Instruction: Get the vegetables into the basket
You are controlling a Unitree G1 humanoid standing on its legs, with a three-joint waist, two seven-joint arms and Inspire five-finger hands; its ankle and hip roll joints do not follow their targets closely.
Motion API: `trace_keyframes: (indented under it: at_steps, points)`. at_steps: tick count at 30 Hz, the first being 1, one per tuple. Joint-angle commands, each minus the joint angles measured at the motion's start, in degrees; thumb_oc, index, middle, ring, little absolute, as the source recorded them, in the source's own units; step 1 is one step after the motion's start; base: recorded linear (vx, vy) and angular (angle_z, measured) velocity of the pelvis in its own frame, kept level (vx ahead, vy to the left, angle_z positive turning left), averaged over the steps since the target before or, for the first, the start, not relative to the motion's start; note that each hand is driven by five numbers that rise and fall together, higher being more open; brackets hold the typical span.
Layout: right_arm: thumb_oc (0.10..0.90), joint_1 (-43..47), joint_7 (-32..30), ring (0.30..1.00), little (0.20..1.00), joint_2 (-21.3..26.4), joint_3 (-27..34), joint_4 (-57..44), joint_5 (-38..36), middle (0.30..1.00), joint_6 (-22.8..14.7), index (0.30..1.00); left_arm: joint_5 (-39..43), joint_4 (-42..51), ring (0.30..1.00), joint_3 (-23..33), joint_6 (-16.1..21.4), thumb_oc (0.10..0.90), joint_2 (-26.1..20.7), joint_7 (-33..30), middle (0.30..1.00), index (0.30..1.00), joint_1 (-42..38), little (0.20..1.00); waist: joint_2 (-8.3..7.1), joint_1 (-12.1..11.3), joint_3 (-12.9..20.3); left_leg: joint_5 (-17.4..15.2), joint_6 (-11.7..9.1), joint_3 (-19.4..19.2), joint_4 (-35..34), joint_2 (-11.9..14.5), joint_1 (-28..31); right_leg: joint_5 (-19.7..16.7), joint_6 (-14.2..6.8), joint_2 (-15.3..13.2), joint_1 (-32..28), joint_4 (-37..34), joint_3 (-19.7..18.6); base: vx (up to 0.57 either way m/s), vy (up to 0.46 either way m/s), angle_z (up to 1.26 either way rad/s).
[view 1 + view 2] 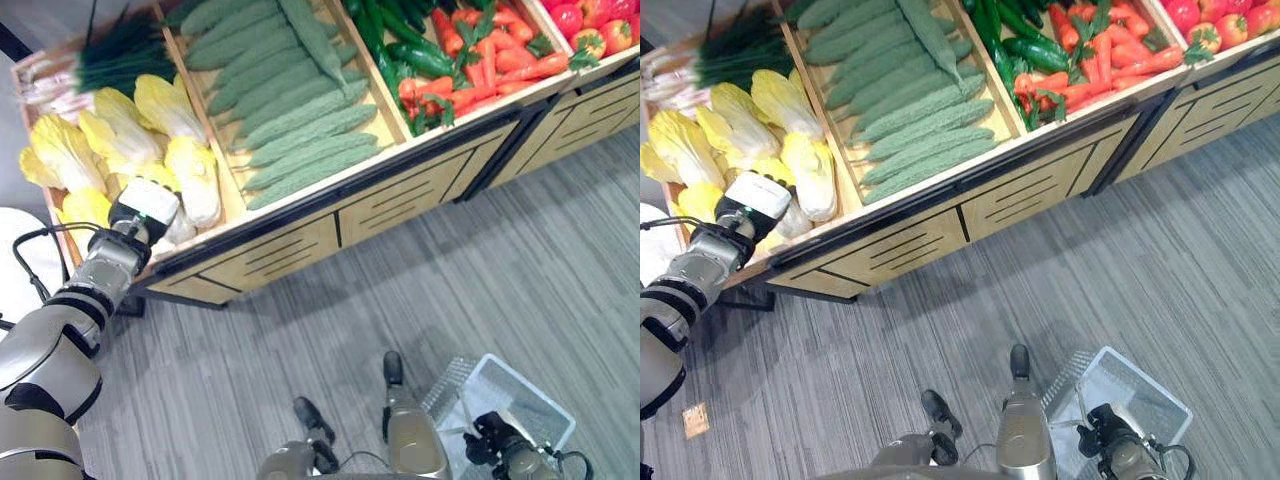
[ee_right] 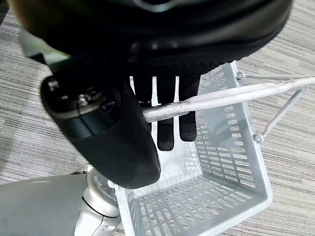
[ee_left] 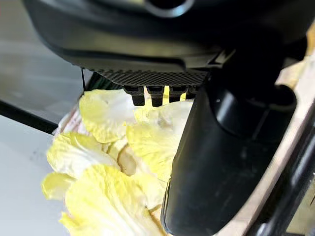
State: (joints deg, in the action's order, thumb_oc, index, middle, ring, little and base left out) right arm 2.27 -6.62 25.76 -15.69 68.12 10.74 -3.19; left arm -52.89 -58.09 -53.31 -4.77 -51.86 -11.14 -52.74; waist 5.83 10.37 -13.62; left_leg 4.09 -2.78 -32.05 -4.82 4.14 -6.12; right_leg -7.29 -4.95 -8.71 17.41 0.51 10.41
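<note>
1. While the left hand (image 1: 143, 208) reaches among the yellow cabbages (image 1: 190, 175) at nine o'clock on the counter (image 1: 300, 235), its fingers are spread wide open.
2. Right hand (image 2: 167, 115) curls round the handle (image 2: 236, 96) of the white basket (image 1: 520, 395) (five o'clock, empty).

Light: bright and even over the counter (image 1: 330, 215) and floor (image 1: 500, 280).
Shadows: soft, under the counter's front edge.
Glare: pale washout on the cabbages (image 3: 98, 162).
Blur: left robot hand (image 3: 216, 162) out of focus close up.
</note>
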Motion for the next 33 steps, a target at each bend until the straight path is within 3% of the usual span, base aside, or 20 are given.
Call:
trace_keyframes:
  at_steps: [1, 9, 10, 11, 20, 26, 33]
  points:
    - [0.400, -0.78, -0.97, 0.300, 0.300, -0.15, -2.68, 1.89, -2.02, 0.300, 0.86, 0.300, 1.40, -3.93, 1.000, 2.52, -4.16, 0.900, -6.77, -0.94, 1.000, 1.000, -7.76, 1.000, -3.21, 0.42, 3.08, 3.87, -5.25, 4.89, -0.18, 1.33, -1.82, -7.70, -8.70, -3.43, -2.83, -4.84, -3.45, 0.06, 0.065, -0.23]
    - [0.400, 0.96, -0.62, 0.300, 0.300, -1.50, -5.06, 0.71, -2.31, 0.300, 0.76, 0.300, 3.01, -4.73, 1.000, 3.92, -4.34, 0.900, -5.97, -0.83, 1.000, 1.000, -6.54, 1.000, -5.99, -0.21, 1.49, 3.01, -4.36, 5.71, -0.18, 0.55, -3.02, -8.88, -8.83, -3.15, -0.62, -4.74, -6.23, 0.03, 0.050, -0.11]
    - [0.400, 1.00, -0.64, 0.300, 0.300, -1.52, -5.24, 0.49, -2.27, 0.300, 0.72, 0.300, 3.41, -5.03, 0.621, 4.13, -4.18, 0.629, -5.96, -0.82, 0.621, 0.621, -6.48, 0.621, -6.19, -0.24, 1.51, 3.00, -4.37, 5.60, -0.18, 0.63, -2.99, -8.94, -8.81, -3.08, -0.59, -4.73, -6.41, 0.03, 0.024, -0.23]
    - [0.400, 1.00, -0.64, 0.300, 0.300, -1.51, -5.25, 0.49, -2.27, 0.300, 0.73, 0.300, 3.42, -5.04, 0.300, 4.13, -4.18, 0.400, -5.97, -0.83, 0.300, 0.300, -6.47, 0.300, -6.20, -0.26, 1.51, 3.00, -4.37, 5.57, -0.18, 0.63, -2.98, -8.94, -8.81, -3.08, -0.58, -4.73, -6.44, 0.03, 0.009, -0.18]
    - [0.400, 0.73, 0.03, 0.300, 0.300, -1.82, -6.35, 0.46, -1.61, 0.300, 1.10, 0.300, 5.67, -3.36, 0.300, 7.32, -4.40, 0.400, -5.34, -0.81, 0.300, 0.300, -4.05, 0.300, -7.77, -1.06, 2.35, 1.98, -4.03, 5.90, -0.18, 0.68, -0.32, -8.01, -8.68, -2.73, -2.69, -4.68, -7.34, 0.03, 0.006, -0.08]
    - [0.400, -0.03, 0.20, 0.300, 0.300, -2.50, -5.78, 1.02, -1.02, 0.300, 1.90, 0.300, 11.12, -1.11, 0.300, 15.75, -5.57, 0.400, -3.06, -2.87, 0.300, 0.300, 0.96, 0.300, -8.37, -1.89, 4.06, 1.20, -3.68, 6.89, -0.18, 0.71, 2.24, -6.67, -8.16, -2.16, -5.72, -4.77, -7.25, 0.01, -0.019, -0.02]
    - [0.400, -2.08, 0.55, 0.300, 0.300, -3.89, -4.15, 2.10, -0.55, 0.300, 2.98, 0.300, 17.80, 10.25, 0.300, 27.64, -6.36, 0.400, -2.85, -7.75, 0.300, 0.300, 8.87, 0.300, -8.76, -2.91, 6.91, 0.32, -3.54, 8.34, -0.18, 0.87, 5.25, -4.92, -7.73, -1.77, -9.87, -4.89, -6.24, 0.03, -0.039, 0.10]
